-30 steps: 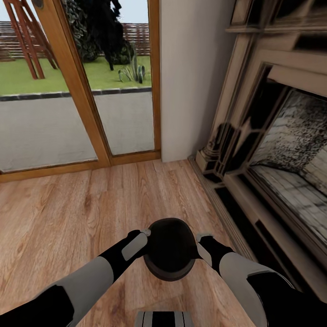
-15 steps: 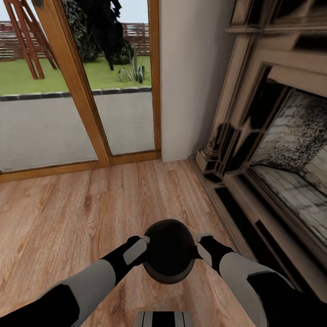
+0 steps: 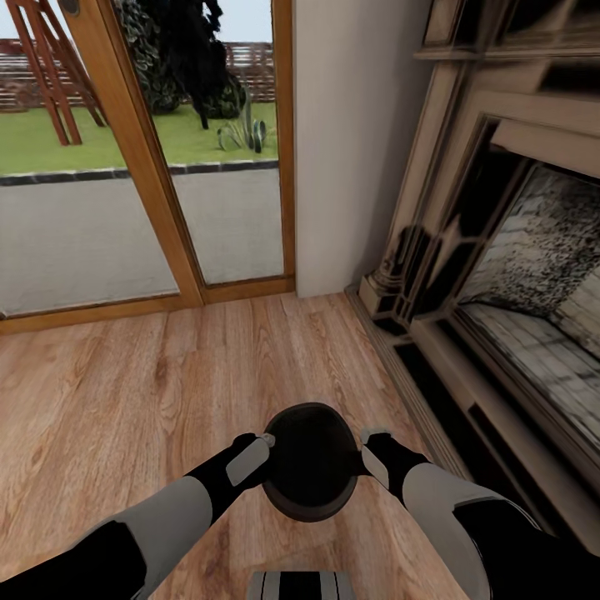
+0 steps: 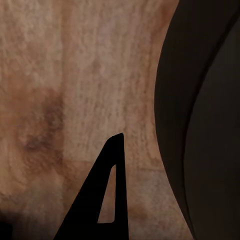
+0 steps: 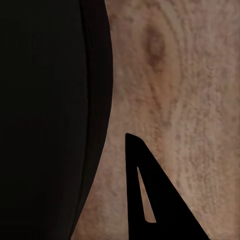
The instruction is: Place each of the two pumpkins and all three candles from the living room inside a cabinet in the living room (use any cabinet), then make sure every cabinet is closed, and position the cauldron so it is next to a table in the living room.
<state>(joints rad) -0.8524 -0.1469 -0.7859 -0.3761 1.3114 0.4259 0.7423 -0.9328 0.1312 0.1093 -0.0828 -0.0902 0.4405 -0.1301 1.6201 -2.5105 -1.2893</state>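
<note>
The black cauldron (image 3: 310, 462) hangs just above the wooden floor, held between both arms in the head view. My left gripper (image 3: 265, 454) clasps its left side and my right gripper (image 3: 365, 454) its right side. In the left wrist view one dark finger (image 4: 102, 200) lies outside the cauldron's wall (image 4: 205, 120); its partner is hidden by the pot. The right wrist view is the same, with one finger (image 5: 150, 200) beside the black wall (image 5: 45, 115). No pumpkins, candles, cabinet or table are in view.
A stone fireplace (image 3: 500, 275) with a raised hearth runs along the right. A wood-framed glass door (image 3: 158, 167) to the garden stands ahead on the left, a white wall section (image 3: 350, 142) beside it. Wooden floor (image 3: 125, 392) stretches to the left.
The cauldron and my left gripper have sunk slightly toward me in the head view. The right arm has barely moved.
</note>
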